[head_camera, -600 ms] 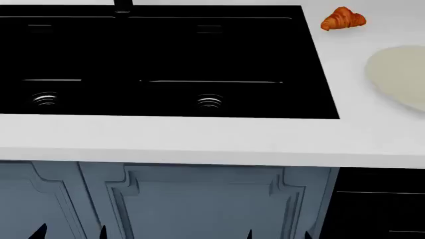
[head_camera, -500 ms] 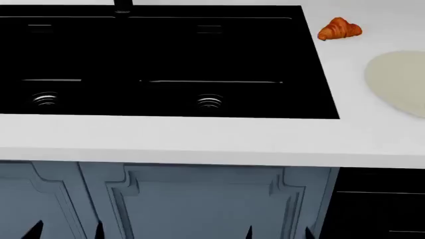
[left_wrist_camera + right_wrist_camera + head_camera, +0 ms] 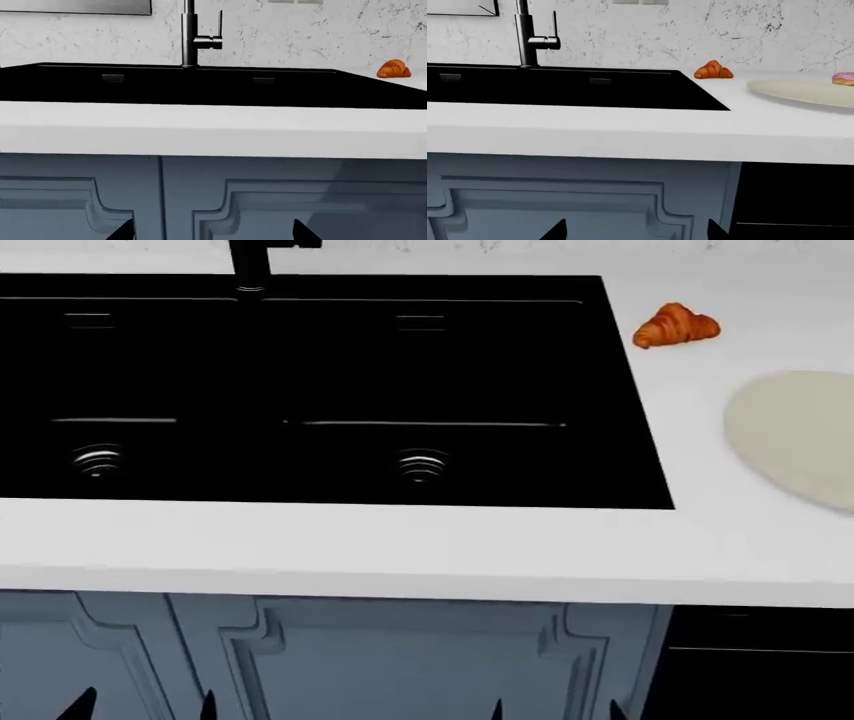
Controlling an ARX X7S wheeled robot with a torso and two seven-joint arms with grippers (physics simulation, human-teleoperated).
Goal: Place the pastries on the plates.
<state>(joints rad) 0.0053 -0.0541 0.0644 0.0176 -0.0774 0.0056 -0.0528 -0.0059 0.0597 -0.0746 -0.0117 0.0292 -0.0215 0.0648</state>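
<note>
The small golden-orange ridged croissant [image 3: 675, 326] lies on the white countertop [image 3: 400, 550] just right of the black double sink [image 3: 320, 390], behind the pale cream round plate [image 3: 797, 435]. A pink-frosted donut [image 3: 843, 78] sits beyond that plate. Both grippers, left [image 3: 143, 705] and right [image 3: 554, 708], hang low before the blue-grey cabinet doors [image 3: 387, 660], fingertips spread wide, holding nothing.

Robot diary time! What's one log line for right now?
croissant: on counter, not plated | cream plate: empty | donut: beyond plate | both grippers: low, open, empty
</note>
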